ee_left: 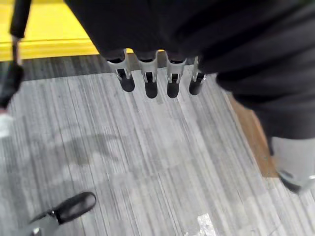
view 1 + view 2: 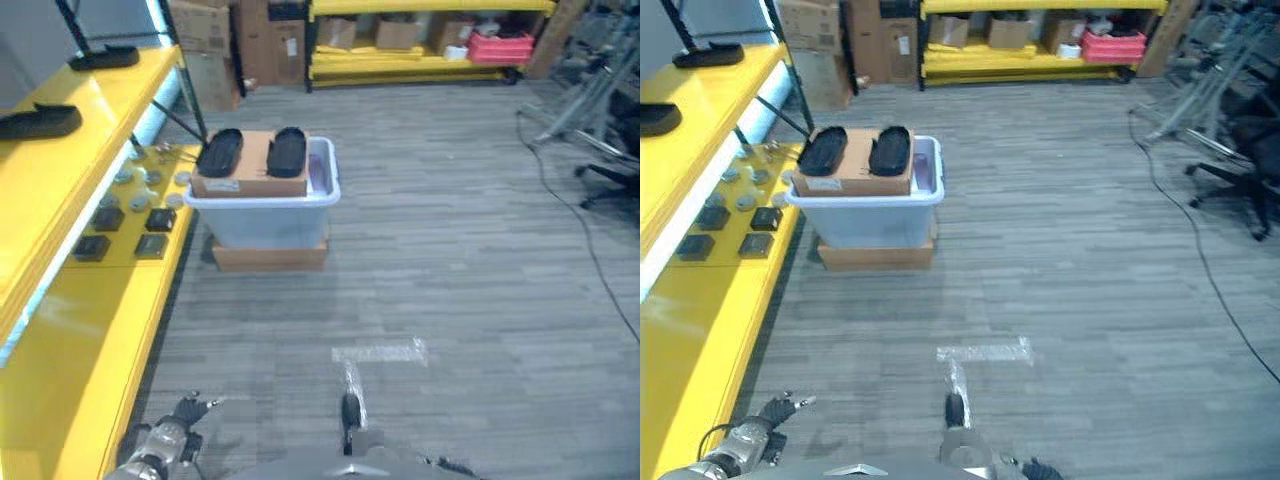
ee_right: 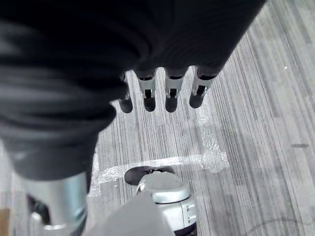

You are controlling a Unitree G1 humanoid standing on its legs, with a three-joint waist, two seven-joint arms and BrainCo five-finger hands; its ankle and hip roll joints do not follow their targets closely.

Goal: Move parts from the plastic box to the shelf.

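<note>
Parts [image 2: 286, 151] sit on a cardboard piece [image 2: 252, 166] atop the plastic box [image 2: 265, 215], well ahead of me. My left hand [image 1: 155, 78] and right hand [image 3: 162, 93] hang with fingers straight, holding nothing. I judge a careless reach could tip that cardboard before anything gets to the shelf [image 2: 75, 150].

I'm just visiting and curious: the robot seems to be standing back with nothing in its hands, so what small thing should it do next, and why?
Probably step forward toward the plastic box. Both the left hand and the right hand hang open over bare floor, holding nothing, while the two black parts lie on cardboard atop the box, well ahead beside the yellow shelf.
</note>
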